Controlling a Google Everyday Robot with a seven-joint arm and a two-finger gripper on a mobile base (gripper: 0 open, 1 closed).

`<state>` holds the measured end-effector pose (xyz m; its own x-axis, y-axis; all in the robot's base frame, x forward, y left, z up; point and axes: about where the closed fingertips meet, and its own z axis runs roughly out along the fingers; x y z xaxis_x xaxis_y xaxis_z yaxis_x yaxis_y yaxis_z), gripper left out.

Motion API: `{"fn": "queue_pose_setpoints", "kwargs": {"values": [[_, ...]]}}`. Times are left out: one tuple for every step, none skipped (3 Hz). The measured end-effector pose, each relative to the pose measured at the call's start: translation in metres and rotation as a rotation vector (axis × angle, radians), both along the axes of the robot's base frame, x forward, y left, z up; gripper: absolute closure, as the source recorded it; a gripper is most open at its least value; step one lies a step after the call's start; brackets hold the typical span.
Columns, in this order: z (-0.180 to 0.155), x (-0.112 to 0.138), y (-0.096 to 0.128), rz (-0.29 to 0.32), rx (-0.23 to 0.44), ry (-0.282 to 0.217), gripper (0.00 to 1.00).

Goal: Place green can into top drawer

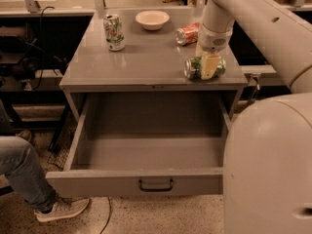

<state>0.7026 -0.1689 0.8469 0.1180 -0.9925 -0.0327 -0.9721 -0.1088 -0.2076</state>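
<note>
Your green can (pixel 192 68) lies on its side near the right front corner of the cabinet top (pixel 146 57), its long axis running left to right along the front edge. The gripper (pixel 208 68) straddles its middle; you cannot tell whether it's clamped. The top drawer (pixel 122 182) hangs open below.

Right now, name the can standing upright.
The white can with green markings, rear left on the cabinet top; the green can, where the jaws are, and the orange-red can lie sideways.
</note>
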Motion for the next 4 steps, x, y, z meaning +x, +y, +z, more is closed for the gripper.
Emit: {"fn": "queue_pose_setpoints", "kwargs": {"values": [[0.006, -0.013, -0.005, -0.022, 0.022, 0.006, 0.87], [0.030, -0.051, -0.018, -0.084, 0.059, 0.014, 1.00], [0.025, -0.105, -0.011, -0.164, 0.154, 0.103, 1.00], [0.026, -0.103, -0.011, -0.162, 0.152, 0.097, 1.00]]}}
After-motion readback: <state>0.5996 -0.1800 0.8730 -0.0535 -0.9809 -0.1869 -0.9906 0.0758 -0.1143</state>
